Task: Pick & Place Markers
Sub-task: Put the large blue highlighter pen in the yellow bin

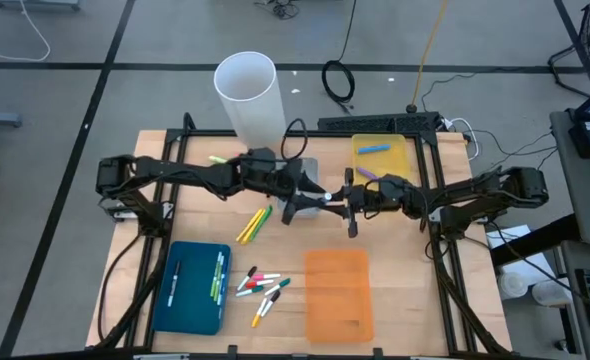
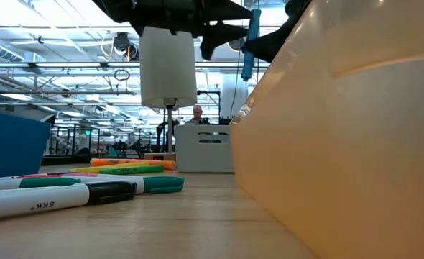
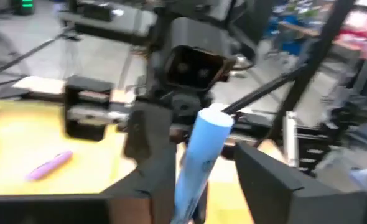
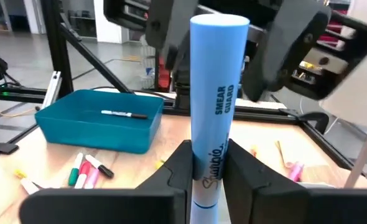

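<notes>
A light-blue marker (image 4: 216,81) stands upright in the air above the table's middle, with my right gripper (image 4: 208,155) shut on it. My left gripper (image 3: 199,140) is open, and its fingers (image 4: 165,31) flank the marker's upper part without touching it. In the high view the two grippers meet nose to nose, the left gripper (image 1: 310,203) and the right gripper (image 1: 347,200). Other markers lie on the table: a yellow, orange and green group (image 1: 255,225) and a mixed cluster (image 1: 263,285). My right gripper pinches the blue marker's printed barrel near its lower end (image 4: 209,163) between its two fingers. The fingers come level from the table's right side and lie across the marker. The marker stands upright, slightly tilted, lifted clear of the table.
A blue tray (image 1: 190,290) holding markers sits at the near left, and an orange tray (image 1: 338,295) at the near right. A yellow tray (image 1: 395,160) at the far right holds a blue marker (image 1: 373,148) and a purple marker (image 1: 365,172). A tall white cylinder (image 1: 247,95) stands at the far edge.
</notes>
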